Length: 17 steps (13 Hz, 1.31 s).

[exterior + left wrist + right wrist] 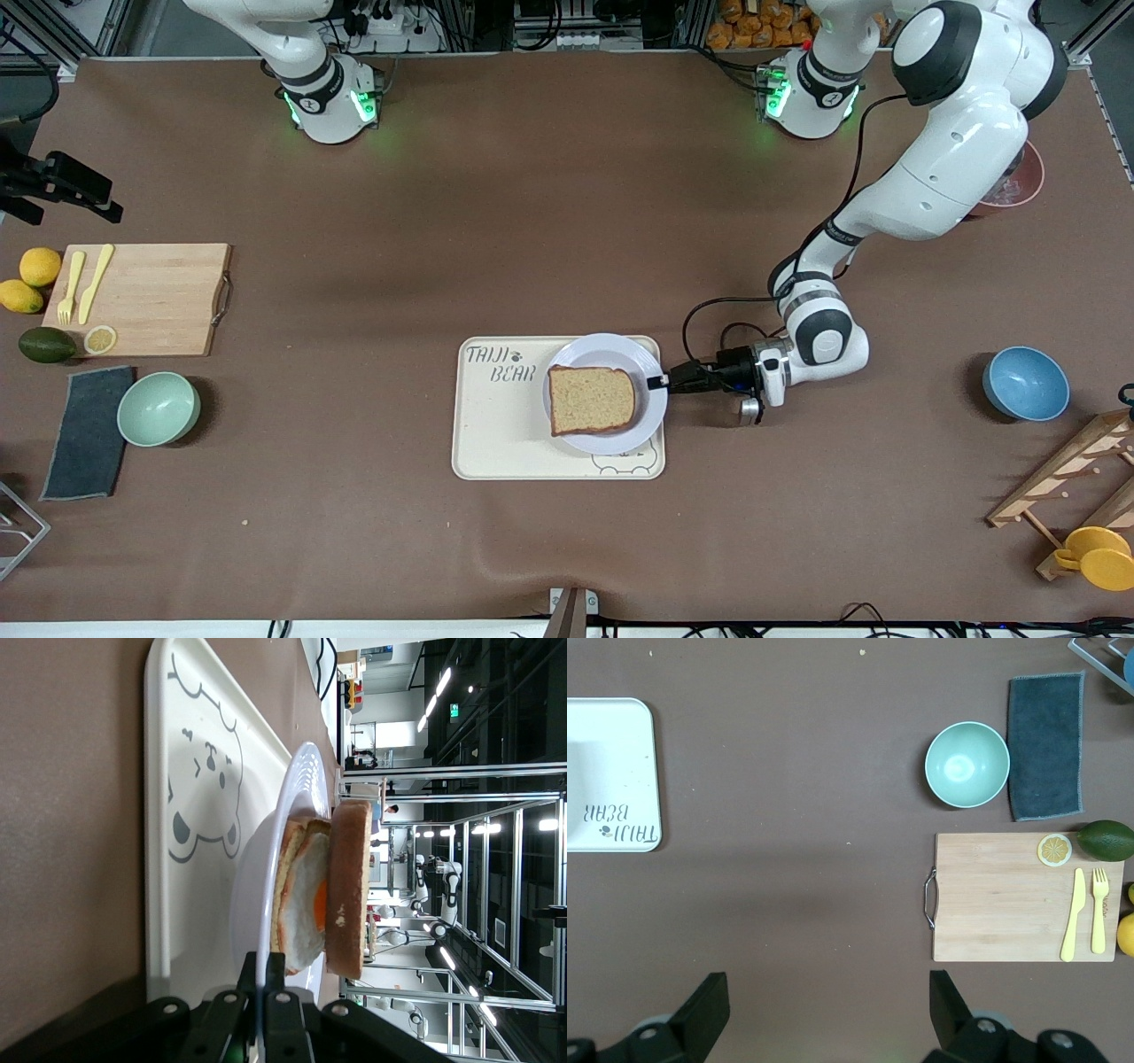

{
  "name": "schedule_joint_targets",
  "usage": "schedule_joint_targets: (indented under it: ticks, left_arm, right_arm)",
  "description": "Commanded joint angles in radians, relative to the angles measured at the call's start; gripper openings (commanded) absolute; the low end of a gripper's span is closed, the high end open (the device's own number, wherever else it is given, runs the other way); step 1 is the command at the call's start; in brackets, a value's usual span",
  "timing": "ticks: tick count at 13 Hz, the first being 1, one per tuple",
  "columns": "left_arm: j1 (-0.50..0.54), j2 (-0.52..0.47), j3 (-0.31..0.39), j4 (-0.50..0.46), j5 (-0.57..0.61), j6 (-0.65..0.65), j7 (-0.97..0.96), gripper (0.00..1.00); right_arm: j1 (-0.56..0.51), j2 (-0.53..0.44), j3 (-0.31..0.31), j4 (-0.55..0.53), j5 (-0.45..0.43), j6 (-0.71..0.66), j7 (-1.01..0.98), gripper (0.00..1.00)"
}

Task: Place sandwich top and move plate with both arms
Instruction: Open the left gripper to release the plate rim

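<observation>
Sandwich top [592, 400] lies flat as the uppermost layer on the plate [611, 352]; the left wrist view shows it stacked on a fried egg [312, 904] and a lower bread slice [291, 890]. The plate sits on the cream bear-printed tray [496, 425], at the tray's end toward the left arm, its rim reaching just past the tray's edge.

The left arm reaches down from its base and bends at the elbow, its wrist lying low and level with the table. The left gripper [660, 382] has its jaws clamped on the plate's rim.

The right gripper [828, 1005] hangs over bare table with its jaws wide apart, waiting.

A green bowl [159, 408] and a blue bowl [1025, 383] stand toward the table's two ends, both showing only their insides.
</observation>
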Motion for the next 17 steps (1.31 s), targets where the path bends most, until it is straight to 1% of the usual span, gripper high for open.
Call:
schedule_joint_targets:
  ticks: [1,3,5,6,7,8,9,10,11,12,13,17]
  left_arm:
    - [-0.019,0.038,0.034,0.020,0.017,-0.025,-0.006,0.00]
    - [-0.033,0.038,0.052,0.022,0.017,-0.025,-0.008,0.02]
    - [-0.039,0.040,0.078,0.031,0.028,-0.025,-0.008,0.10]
    - [-0.045,0.037,0.093,0.034,0.046,-0.025,-0.008,0.11]
    - [-0.044,0.037,0.103,0.034,0.054,-0.025,-0.008,0.18]
    - [-0.041,0.035,0.104,0.033,0.060,-0.025,-0.008,0.22]
    - [-0.039,0.034,0.104,0.034,0.072,-0.025,-0.011,0.32]
    - [-0.038,0.034,0.106,0.036,0.090,-0.025,-0.012,0.56]
    - [-0.038,0.034,0.113,0.040,0.110,-0.025,-0.017,0.70]
    - [-0.036,0.032,0.120,0.043,0.120,-0.025,-0.023,0.86]
    - [-0.036,0.028,0.121,0.043,0.121,-0.025,-0.025,1.00]
    - [-0.027,0.014,0.124,0.040,0.134,-0.027,-0.067,1.00]
  right_arm:
    - [0.004,-0.010,-0.001,-0.006,0.014,-0.004,0.012,1.00]
    - [0.004,-0.009,-0.001,-0.006,0.014,-0.004,0.012,1.00]
    - [0.004,-0.009,-0.001,-0.006,0.014,-0.002,0.012,1.00]
    - [0.004,-0.009,-0.001,-0.006,0.014,-0.002,0.013,1.00]
    - [0.004,-0.009,-0.001,-0.006,0.015,-0.002,0.013,1.00]
    - [0.004,-0.009,-0.001,-0.006,0.014,-0.002,0.012,1.00]
    - [0.004,-0.009,-0.001,-0.006,0.014,-0.002,0.012,1.00]
    - [0.004,-0.009,-0.001,-0.006,0.014,-0.004,0.012,1.00]
    - [0.004,-0.007,0.001,-0.006,0.014,-0.004,0.012,1.00]
    - [0.004,-0.007,-0.001,-0.006,0.009,-0.002,0.012,1.00]
    - [0.001,-0.007,-0.001,-0.006,0.006,-0.004,0.012,1.00]
    - [0.004,-0.006,-0.001,-0.005,0.006,-0.001,0.012,1.00]
